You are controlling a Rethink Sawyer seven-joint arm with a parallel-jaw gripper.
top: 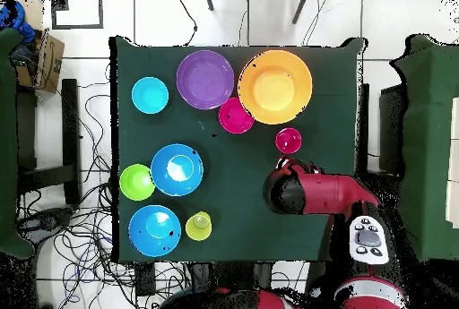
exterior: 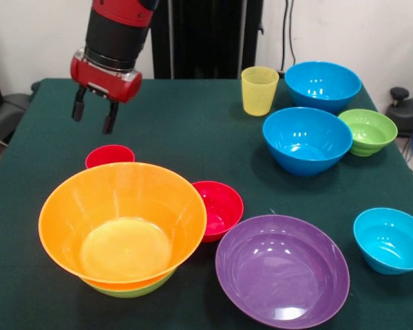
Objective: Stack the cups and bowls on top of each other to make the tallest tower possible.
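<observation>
– What do you have nearest you?
– The orange bowl (exterior: pixel 122 223) nested on the lime-green bowl (exterior: pixel 131 287), purple bowl (exterior: pixel 282 269) beside it.
– And farther back?
– The red cup (exterior: pixel 109 156) stands behind; your gripper (exterior: pixel 93 114) hangs above it, fingers apart, apparently empty.

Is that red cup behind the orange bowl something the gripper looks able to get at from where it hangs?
Probably yes. The gripper, jaws open, hangs just above and behind the red cup, with nothing between them; the orange bowl crowds only its front side.
</observation>
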